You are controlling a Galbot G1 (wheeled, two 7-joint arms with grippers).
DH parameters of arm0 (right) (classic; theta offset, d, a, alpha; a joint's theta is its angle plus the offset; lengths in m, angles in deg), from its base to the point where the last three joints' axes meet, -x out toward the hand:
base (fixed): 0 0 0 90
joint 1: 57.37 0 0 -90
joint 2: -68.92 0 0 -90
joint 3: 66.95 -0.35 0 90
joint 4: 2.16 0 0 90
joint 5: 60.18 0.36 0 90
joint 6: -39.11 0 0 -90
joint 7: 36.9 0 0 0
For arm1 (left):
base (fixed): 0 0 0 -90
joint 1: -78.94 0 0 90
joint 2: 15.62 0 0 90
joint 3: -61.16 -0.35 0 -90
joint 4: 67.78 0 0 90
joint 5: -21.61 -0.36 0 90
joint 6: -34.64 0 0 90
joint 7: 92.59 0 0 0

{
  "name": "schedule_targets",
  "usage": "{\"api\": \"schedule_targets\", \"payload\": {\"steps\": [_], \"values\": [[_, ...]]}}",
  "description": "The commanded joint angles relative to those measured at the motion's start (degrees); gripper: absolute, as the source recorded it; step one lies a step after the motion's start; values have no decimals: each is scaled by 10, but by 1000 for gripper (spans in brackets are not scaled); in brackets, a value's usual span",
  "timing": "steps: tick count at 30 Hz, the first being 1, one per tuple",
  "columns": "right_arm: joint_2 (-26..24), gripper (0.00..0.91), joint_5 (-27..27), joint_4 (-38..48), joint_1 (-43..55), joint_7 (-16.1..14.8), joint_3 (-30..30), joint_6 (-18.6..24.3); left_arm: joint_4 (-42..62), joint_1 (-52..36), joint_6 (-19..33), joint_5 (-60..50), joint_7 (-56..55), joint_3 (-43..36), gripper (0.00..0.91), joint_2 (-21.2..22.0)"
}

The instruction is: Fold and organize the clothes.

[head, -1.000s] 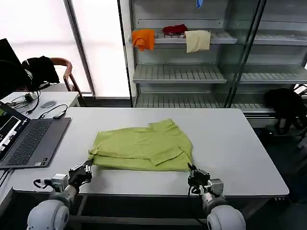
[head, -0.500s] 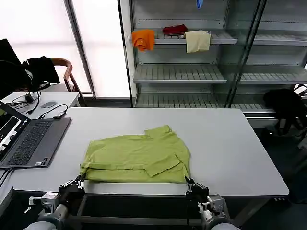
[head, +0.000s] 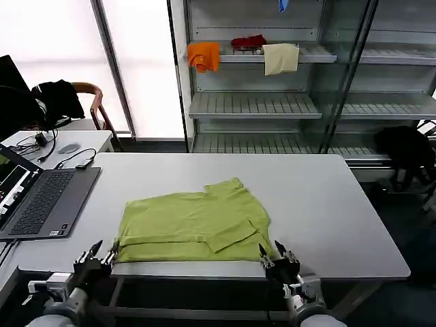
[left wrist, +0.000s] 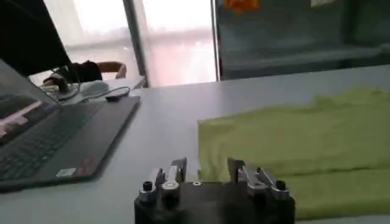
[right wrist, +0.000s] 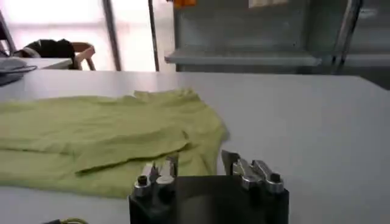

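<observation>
- Fingers of the left gripper (head: 95, 253) are spreading apart with nothing between them, hanging at the near table edge just off the near-left corner of the T-shirt (head: 194, 221).
- Fingers of the right gripper (head: 275, 253) are likewise standing released and empty, sitting at the near edge by the shirt's near-right corner.
- Lying folded on the white table (head: 327, 204), the lime-green T-shirt is sitting in the near-middle part, its front hem running close along the near edge.
- Layers of the shirt are overlapping, with one flap lying diagonally across the top toward the right side; any print on the fabric is not making itself out.
- From the left wrist camera, the left gripper (left wrist: 205, 175) is showing its parted tips just short of the shirt (left wrist: 292, 140); whether they are touching the cloth is hard to tell.
- From the right wrist camera, the right gripper (right wrist: 198, 165) is pointing at the shirt (right wrist: 103, 137), whose far-left end is getting cut off by the frame.
- Both arms are mostly dropping below the head view's bottom edge.
- An open laptop (head: 42, 201) is resting on the table's left side, partly cropped.
</observation>
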Motion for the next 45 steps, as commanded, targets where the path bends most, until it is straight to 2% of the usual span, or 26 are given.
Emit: {"api": "schedule_targets", "payload": {"steps": [1,5,12,22,32,37,40,41,44,45], "values": [[2,907,44,75,160,17,14,-1,79,-160,-14,8,80,0,907,-20],[10,907,63,170,256,32,33,-1,134,-220,-15,0,94,-29,907,-45],[32,907,58,280,335,30,44,-1,235,-309,-16,0,112,-90,907,-75],[57,907,18,407,390,19,33,0,367,-382,-17,-16,117,-142,907,-59],[75,907,-16,481,420,8,22,1,414,-396,-17,-30,119,-149,897,-51],[79,907,-17,496,428,6,24,1,408,-389,-17,-30,123,-147,766,-54],[81,907,-23,507,430,5,27,2,406,-387,-17,-30,126,-148,645,-55],[82,907,-26,508,430,4,27,2,406,-386,-17,-30,126,-148,494,-55],[84,907,-31,515,431,2,27,2,401,-384,-17,-31,127,-149,333,-54],[84,887,-31,516,430,2,28,2,399,-384,-17,-31,127,-149,252,-54]]}}
